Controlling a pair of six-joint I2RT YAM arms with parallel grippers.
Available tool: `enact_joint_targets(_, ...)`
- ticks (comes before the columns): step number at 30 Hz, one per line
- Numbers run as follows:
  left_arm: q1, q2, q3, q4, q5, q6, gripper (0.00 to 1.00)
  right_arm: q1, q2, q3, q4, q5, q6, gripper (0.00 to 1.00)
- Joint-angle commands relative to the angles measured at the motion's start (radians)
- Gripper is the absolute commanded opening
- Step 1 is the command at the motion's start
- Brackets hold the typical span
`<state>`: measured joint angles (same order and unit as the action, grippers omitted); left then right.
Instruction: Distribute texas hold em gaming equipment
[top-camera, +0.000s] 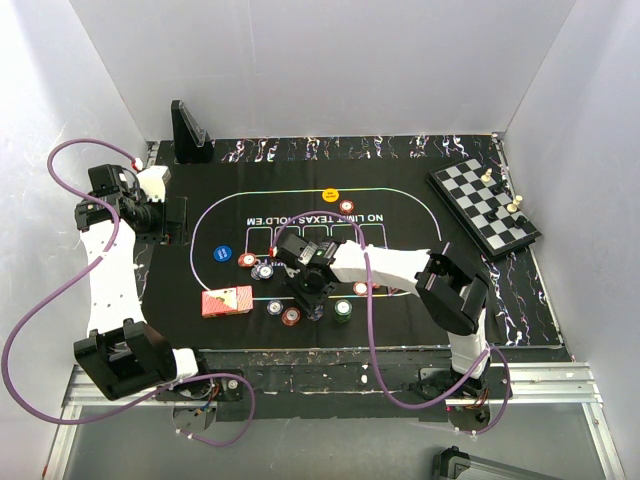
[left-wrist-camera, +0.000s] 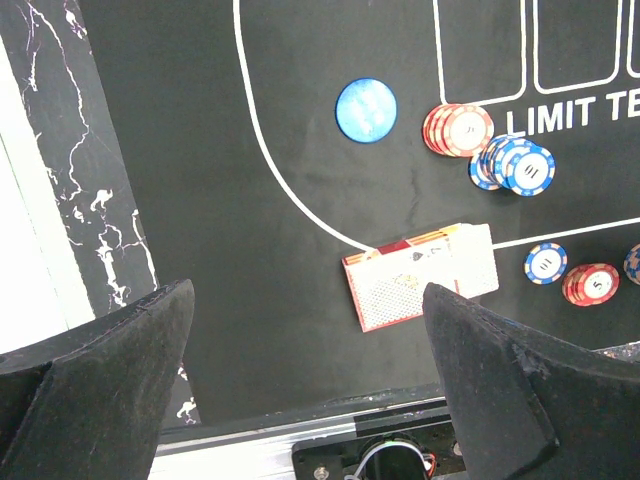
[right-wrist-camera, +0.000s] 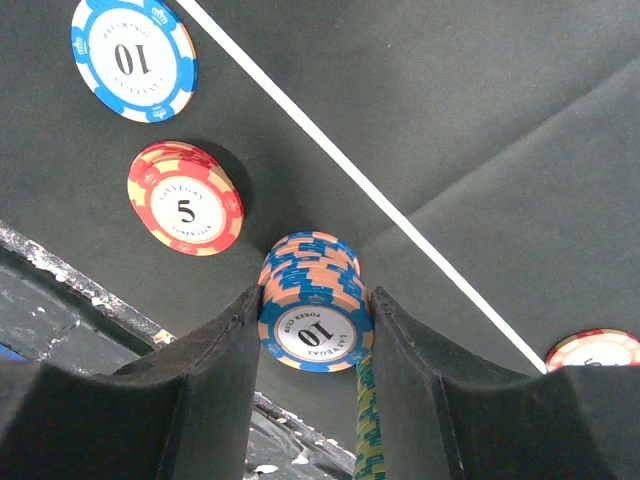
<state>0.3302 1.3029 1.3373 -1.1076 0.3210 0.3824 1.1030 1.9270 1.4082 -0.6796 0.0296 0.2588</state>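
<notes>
My right gripper (right-wrist-camera: 312, 330) is shut on a stack of blue "10" poker chips (right-wrist-camera: 312, 310), one finger pressed against each side; I cannot tell if the stack is off the mat. It sits at the mat's near centre (top-camera: 312, 298). A green chip stack (right-wrist-camera: 367, 420) stands right beside the right finger. A red "5" stack (right-wrist-camera: 185, 198) and a single blue chip (right-wrist-camera: 133, 59) lie to the left. The red-backed cards (top-camera: 227, 301) lie further left. My left gripper (left-wrist-camera: 305, 300) is open and empty, high over the mat's left edge.
A blue disc (left-wrist-camera: 366, 109), red chips (left-wrist-camera: 458, 129) and blue chips (left-wrist-camera: 515, 163) lie by the printed oval. The yellow button (top-camera: 331, 194) sits at the far side. A dark triangular marker (top-camera: 188, 132) stands back left. The chessboard (top-camera: 484, 206) is back right.
</notes>
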Motion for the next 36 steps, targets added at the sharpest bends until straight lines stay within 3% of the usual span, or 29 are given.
enact_joint_targets(1,0.004,-0.036,0.039,-0.008,-0.002,0.01,1.0,-0.012,-0.026,0.0,-0.006,0.007,0.007,0.01)
enact_joint_targets(9,0.004,-0.027,0.051,-0.011,0.009,0.01,1.0,-0.126,-0.102,0.123,-0.058,0.042,0.037,0.01)
enact_joint_targets(15,0.004,-0.004,0.053,-0.011,0.03,0.006,1.0,-0.258,-0.068,0.254,-0.093,0.125,0.06,0.01)
enact_joint_targets(26,0.004,0.018,0.037,-0.001,0.035,0.01,1.0,-0.549,0.211,0.521,-0.152,0.299,0.091,0.01)
enact_joint_targets(36,0.004,0.044,0.057,-0.006,0.024,0.016,1.0,-0.652,0.42,0.721,-0.172,0.244,0.096,0.01)
